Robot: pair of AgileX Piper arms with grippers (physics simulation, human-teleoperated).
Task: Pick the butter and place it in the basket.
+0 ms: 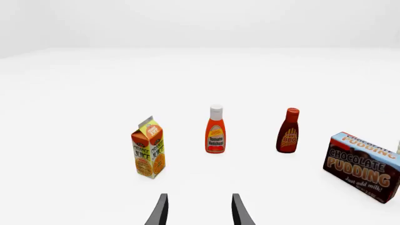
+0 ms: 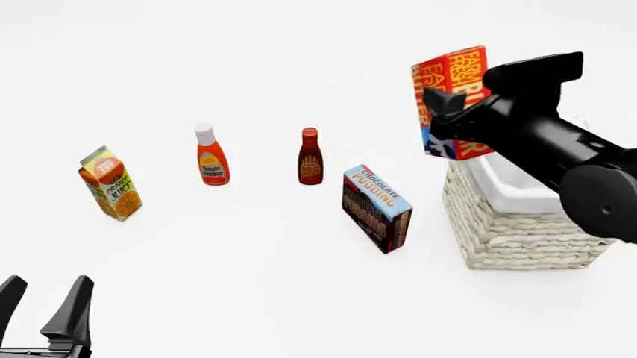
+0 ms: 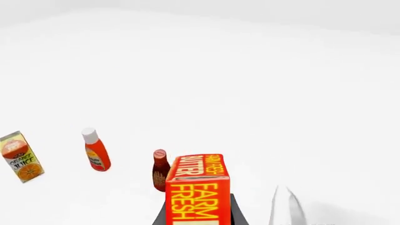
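Note:
The butter [image 2: 450, 88], a red and orange box, hangs in the air at the far-left corner of the basket [image 2: 508, 233]. My right gripper [image 2: 454, 119] is shut on it. In the right wrist view the butter [image 3: 196, 187] stands upright between the dark fingers [image 3: 235, 212]. The basket is cream wicker with a white cloth lining, and my right arm covers part of it. My left gripper [image 2: 45, 292] sits low at the near left, open and holding nothing, and its fingers [image 1: 161, 208] point toward the row of groceries.
An orange juice carton [image 2: 112, 184], a ketchup bottle [image 2: 211, 156] and a BBQ sauce bottle [image 2: 309, 156] stand in a row across the table. A chocolate pudding box [image 2: 377, 207] stands just left of the basket.

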